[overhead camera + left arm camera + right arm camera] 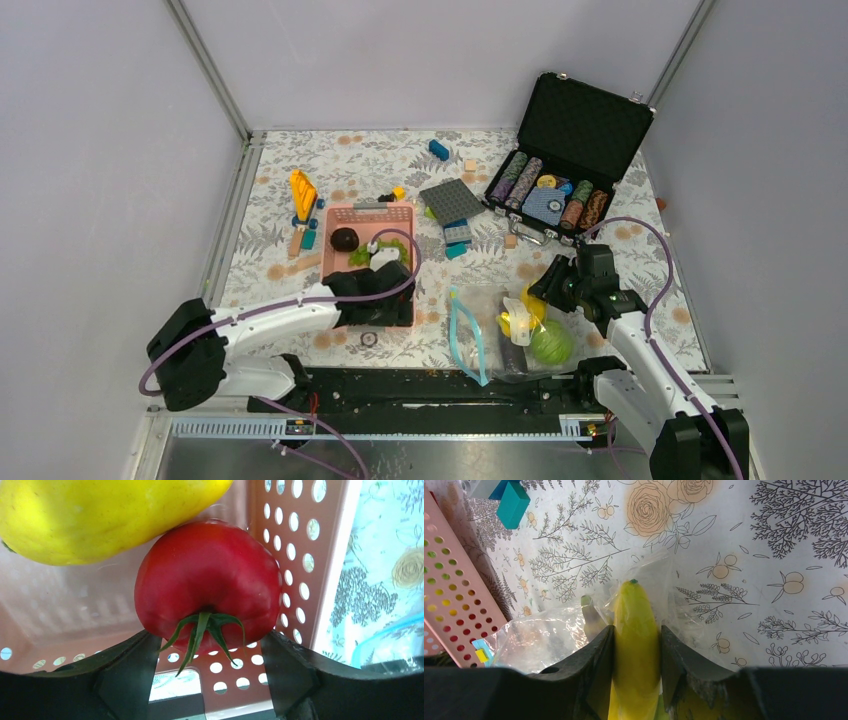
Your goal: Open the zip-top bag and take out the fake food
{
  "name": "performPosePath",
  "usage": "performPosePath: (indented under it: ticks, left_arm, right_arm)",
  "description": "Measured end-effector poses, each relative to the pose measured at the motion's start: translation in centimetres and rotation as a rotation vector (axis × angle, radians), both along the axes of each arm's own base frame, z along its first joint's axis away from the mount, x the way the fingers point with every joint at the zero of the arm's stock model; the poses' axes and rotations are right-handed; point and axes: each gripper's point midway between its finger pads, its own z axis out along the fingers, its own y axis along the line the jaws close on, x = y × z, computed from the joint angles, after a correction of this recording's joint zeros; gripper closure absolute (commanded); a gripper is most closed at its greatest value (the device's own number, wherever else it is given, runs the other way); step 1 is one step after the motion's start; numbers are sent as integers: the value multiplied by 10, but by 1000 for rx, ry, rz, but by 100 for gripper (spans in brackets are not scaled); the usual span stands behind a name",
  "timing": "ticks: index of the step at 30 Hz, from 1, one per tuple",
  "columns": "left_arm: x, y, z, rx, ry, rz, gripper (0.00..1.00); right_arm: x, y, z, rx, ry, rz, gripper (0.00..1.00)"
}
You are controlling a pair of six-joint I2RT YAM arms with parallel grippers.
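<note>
Nearest me, the zip-top bag [490, 335] lies flat on the flowered table [640, 250], at the lower middle of the top view. Its light-blue zipper strip [462, 340] runs along its left edge. A pale-green cabbage [551, 343] sits at the bag's right end.

My right gripper [636, 630] hangs over the bag's upper right part. It is closed partway on a yellow banana [631, 600], with a finger pressed to each side. Crinkled bag plastic lies around the banana's tip.

Left of the bag, my left gripper [209, 636] is down inside the pink basket [335, 215]. It is spread wide with the red tomato [207, 580] at its tips, and I cannot tell whether it presses the tomato or merely flanks it. The yellow mango [100, 515] touches the tomato from the upper left.

Farther back in the basket lie a dark round piece [344, 238] and green lettuce [365, 255]. Beyond them, at the upper right, the black case [585, 125] stands open with poker chips [520, 178] inside.
</note>
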Motion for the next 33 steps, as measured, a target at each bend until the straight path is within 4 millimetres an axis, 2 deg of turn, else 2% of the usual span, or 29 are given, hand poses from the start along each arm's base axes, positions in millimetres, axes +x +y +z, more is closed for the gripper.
performPosePath:
  ticks: [12, 20, 26, 29, 33]
  left_arm:
    - [-53, -24, -6, -54, 14, -25, 28]
    - [-80, -30, -11, -59, 35, -41, 24]
    - [-68, -23, -11, -45, 8, 12, 23]
    - [-49, -13, -11, -32, -1, 67, 23]
    - [-10, 9, -10, -20, -22, 173, 23]
  right_arm:
    - [0, 0, 0, 1, 2, 0, 100]
    - [0, 0, 0, 1, 2, -1, 100]
    - [0, 0, 0, 2, 3, -3, 100]
    - [0, 0, 0, 2, 3, -3, 100]
    - [0, 0, 0, 2, 3, -3, 100]
